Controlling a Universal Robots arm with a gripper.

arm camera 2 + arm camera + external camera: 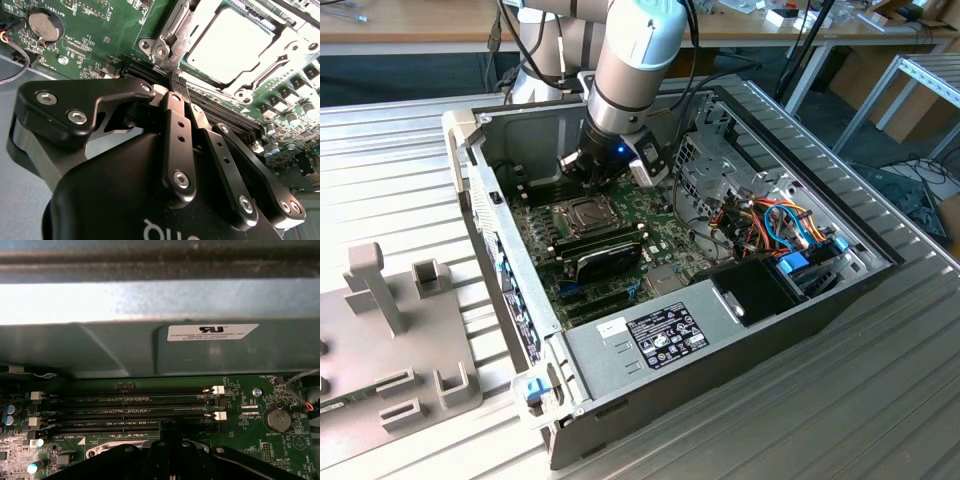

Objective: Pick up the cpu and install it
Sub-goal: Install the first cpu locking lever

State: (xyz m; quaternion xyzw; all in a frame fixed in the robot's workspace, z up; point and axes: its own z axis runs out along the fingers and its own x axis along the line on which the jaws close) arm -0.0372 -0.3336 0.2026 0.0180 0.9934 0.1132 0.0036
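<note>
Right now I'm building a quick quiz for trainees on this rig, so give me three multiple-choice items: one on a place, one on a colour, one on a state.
1. Where is the cpu? A in the socket; B on the floor; C in a tray.
2. What colour is the board? A blue; B green; C black.
3. The case is: A shut; B open; C wrapped.

1 A: its silver top lies inside the socket's metal frame.
2 B: the board is green around the socket.
3 B: the case's insides show from above.
</note>
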